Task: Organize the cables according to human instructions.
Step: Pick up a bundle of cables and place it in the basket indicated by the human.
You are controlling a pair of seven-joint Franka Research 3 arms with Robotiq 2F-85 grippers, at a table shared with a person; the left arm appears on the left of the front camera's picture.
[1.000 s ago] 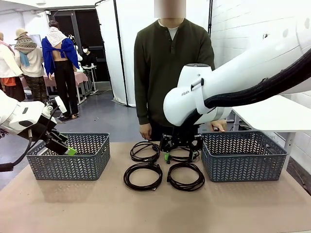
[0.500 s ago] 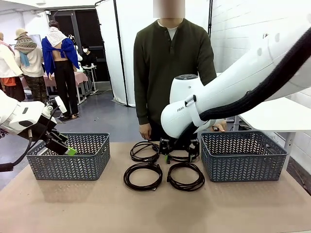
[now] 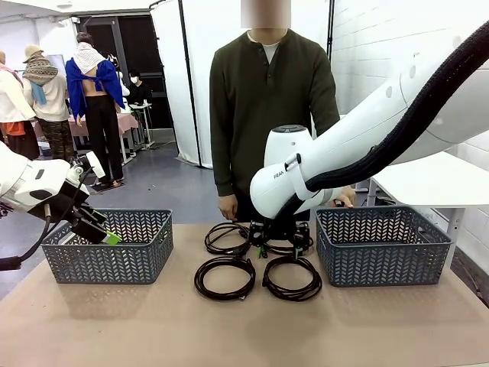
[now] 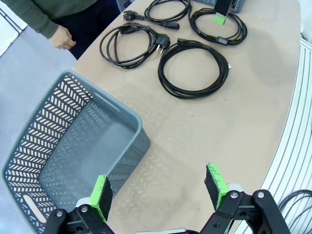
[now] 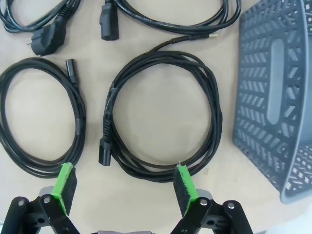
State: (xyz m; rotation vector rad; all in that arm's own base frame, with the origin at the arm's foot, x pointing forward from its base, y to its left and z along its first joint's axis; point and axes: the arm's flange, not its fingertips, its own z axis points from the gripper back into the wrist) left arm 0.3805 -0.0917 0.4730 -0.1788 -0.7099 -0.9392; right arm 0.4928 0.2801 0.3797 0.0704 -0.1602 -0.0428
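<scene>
Count: two claws, two grey baskets, four black cables, one person.

Left claw (image 4: 158, 187): green pads wide apart, nothing between them. It hangs at the edge of the left basket (image 3: 114, 256), one pad over the basket and one over the bare tabletop (image 3: 229, 329).

I see the cables as a two-by-two block of flat loops between the baskets: far left cable (image 3: 227, 238), near left cable (image 3: 224, 277), far right cable (image 5: 165, 22), near right cable (image 5: 213, 117). In the right wrist view the two far loops are cut off by the top edge.

Right claw (image 5: 125, 184): pads spread, gripping nothing, over the near rim of the near right cable. I cannot tell whether it touches. From the front it hides much of the far right cable.

Right arm (image 3: 367, 145): lettering reads "FRA", the rest is unreadable.

One hand (image 3: 228, 206) of the person hangs at the far edge. The other shows beside the arm, at the far rim of the right basket.

Right basket (image 3: 382, 252): cut off in the right wrist view.
</scene>
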